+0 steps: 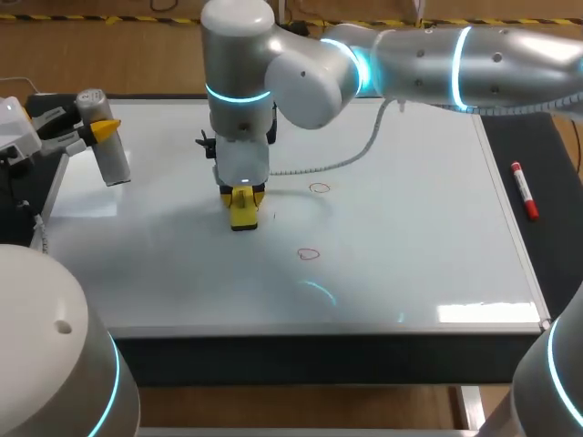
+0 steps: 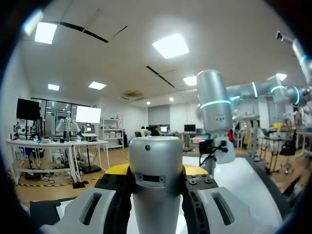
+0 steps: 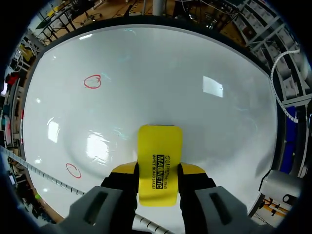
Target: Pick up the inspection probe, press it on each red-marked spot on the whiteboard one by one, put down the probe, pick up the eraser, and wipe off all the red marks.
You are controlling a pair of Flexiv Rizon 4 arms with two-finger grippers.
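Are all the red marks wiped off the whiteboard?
No, one red circle and a second red circle are on the whiteboard.

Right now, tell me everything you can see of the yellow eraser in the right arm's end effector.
The yellow rectangular block eraser looks like smooth plastic, with rounded corners and black print along its broad face. It is held flat, clamped from both sides by the right end effector, underside down toward the glossy white whiteboard; whether they touch cannot be told. The nearest red circle lies clear of it.
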